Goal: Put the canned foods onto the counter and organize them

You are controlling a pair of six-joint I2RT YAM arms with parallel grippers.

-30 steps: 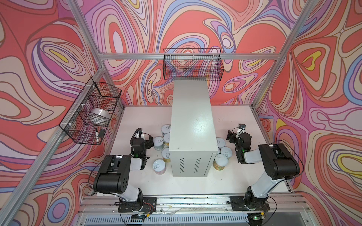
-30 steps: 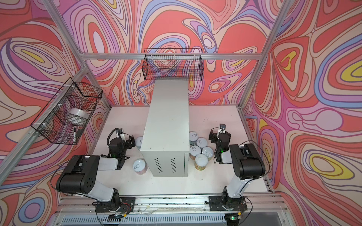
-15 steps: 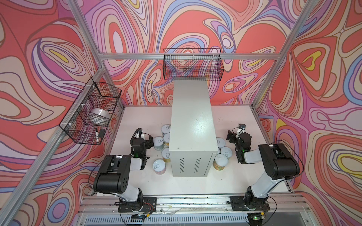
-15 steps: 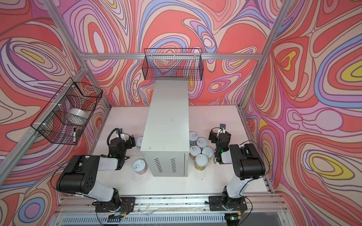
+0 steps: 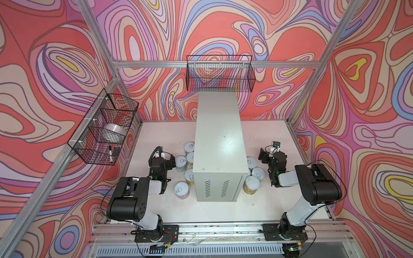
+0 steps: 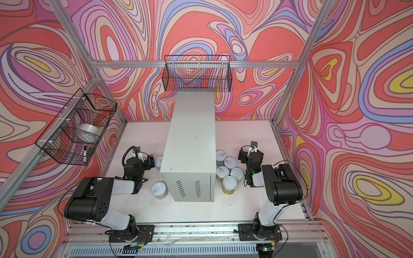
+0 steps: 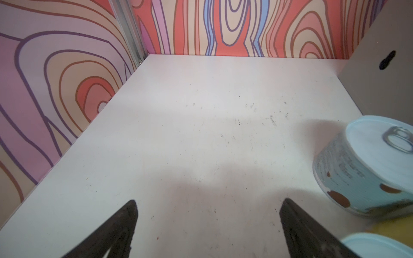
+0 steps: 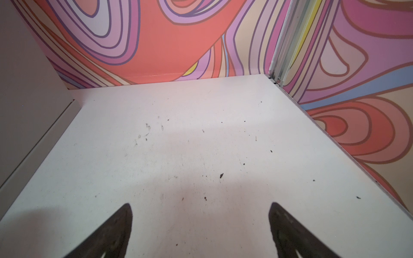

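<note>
Top views, both: pale grey counter upright mid-table, vent slits on its 6 o'clock face. Pull-tab cans upright on white table: five at counter's 9 o'clock flank, five at 3 o'clock. Left gripper and right gripper low, aimed 12 o'clock, fingers spread wide, grasping nothing. Light blue can near left gripper. Open tabletop ahead to back wall.
</note>
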